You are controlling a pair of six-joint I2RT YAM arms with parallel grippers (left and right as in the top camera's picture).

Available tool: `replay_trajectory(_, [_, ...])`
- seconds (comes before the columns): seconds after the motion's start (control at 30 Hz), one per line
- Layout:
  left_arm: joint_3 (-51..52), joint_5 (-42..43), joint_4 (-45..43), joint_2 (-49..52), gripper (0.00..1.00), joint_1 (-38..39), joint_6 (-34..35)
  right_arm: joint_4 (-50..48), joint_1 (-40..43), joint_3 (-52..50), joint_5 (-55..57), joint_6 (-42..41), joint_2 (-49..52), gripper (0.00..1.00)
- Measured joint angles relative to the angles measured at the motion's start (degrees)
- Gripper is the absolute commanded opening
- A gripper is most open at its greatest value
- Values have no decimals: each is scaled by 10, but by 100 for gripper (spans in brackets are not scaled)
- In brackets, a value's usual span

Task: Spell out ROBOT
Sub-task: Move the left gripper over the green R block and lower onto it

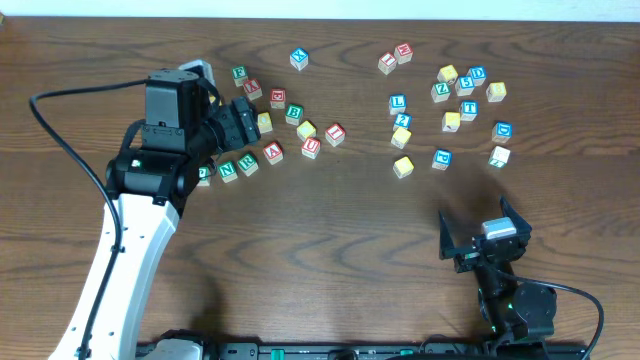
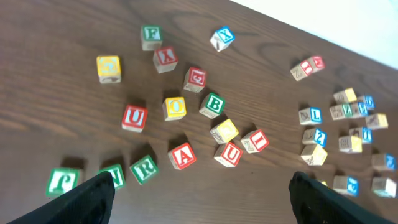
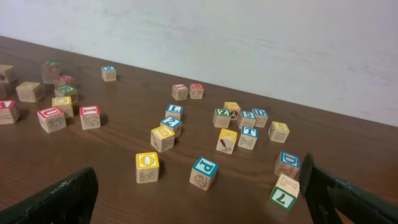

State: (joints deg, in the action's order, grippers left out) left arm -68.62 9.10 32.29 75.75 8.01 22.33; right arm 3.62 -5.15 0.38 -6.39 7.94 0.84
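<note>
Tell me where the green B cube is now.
In the left wrist view, the green B cube lies mid-frame, on the left side of the table, just right of the yellow O cube and up-left of another yellow cube.

Seen from overhead, 12 o'clock = far edge of table (image 1: 300, 250); R cube (image 1: 248, 164) lies toward the table's 10 o'clock, between N cube (image 1: 228, 170) at its 9 and A cube (image 1: 273, 153) at its 2; B cube (image 1: 294, 113) at 1 o'clock from A cube; O cube (image 1: 403, 166) well apart, at 3 o'clock from these; P cube (image 1: 441, 159) at its 3; T cube (image 1: 468, 110) at its 2.
</note>
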Motion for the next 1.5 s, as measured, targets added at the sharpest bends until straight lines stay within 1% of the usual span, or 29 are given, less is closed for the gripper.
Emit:
replay_trajectory(0.03, [0,-7,6,0,93,0,13,0,0,0,0,0,0,99])
replay_trajectory(0.23, [-17,-38,59,34,93,2,77,0,0,0,0,0,0,99])
replay_trajectory(0.5, [-94,-65,136,125,94,38,122,0,0,0,0,0,0,99])
replay_trajectory(0.73, [-105,-101,144,175,94,75,161,0,0,0,0,0,0,99])
replay_trajectory(1.07, [-105,-112,145,236,94,78,180,0,0,0,0,0,0,99])
replay_trajectory(1.2, [-105,-115,146,239,94,78,187,0,0,0,0,0,0,99])
replay_trajectory(1.5, [-104,-136,152,239,93,79,228,0,0,0,0,0,0,99])
